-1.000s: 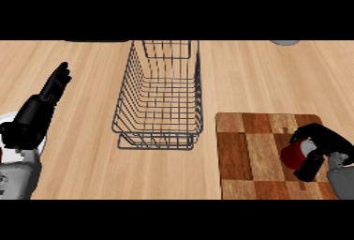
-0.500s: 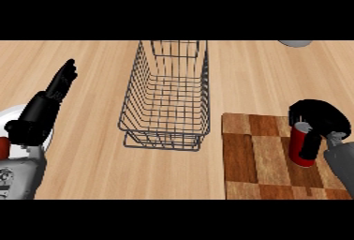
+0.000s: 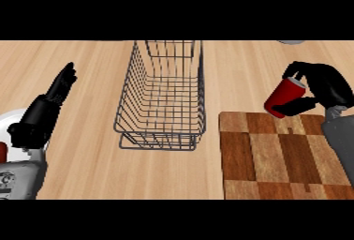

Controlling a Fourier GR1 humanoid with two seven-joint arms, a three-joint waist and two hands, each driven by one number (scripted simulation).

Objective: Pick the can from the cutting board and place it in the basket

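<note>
A red can point(image 3: 283, 96) hangs tilted above the far edge of the checkered wooden cutting board point(image 3: 283, 159), clear of its surface. My right hand point(image 3: 326, 88) is shut on it, fingers and thumb curled round its body. The dark wire basket point(image 3: 163, 123) stands on the counter to the left of the can and board, with nothing inside. At the left edge my left hand point(image 3: 43, 112) rests open, fingers straight and pointing away.
A white plate point(image 3: 10, 121) and a red object point(image 3: 3, 151) sit at the left edge behind my left forearm. A grey object point(image 3: 293, 41) peeks in at the top right. Bare wooden counter lies between basket and left hand.
My right hand has lifted the can off the cutting board and carried it up and away from me. The view has shifted a little. The left hand stays in place.
</note>
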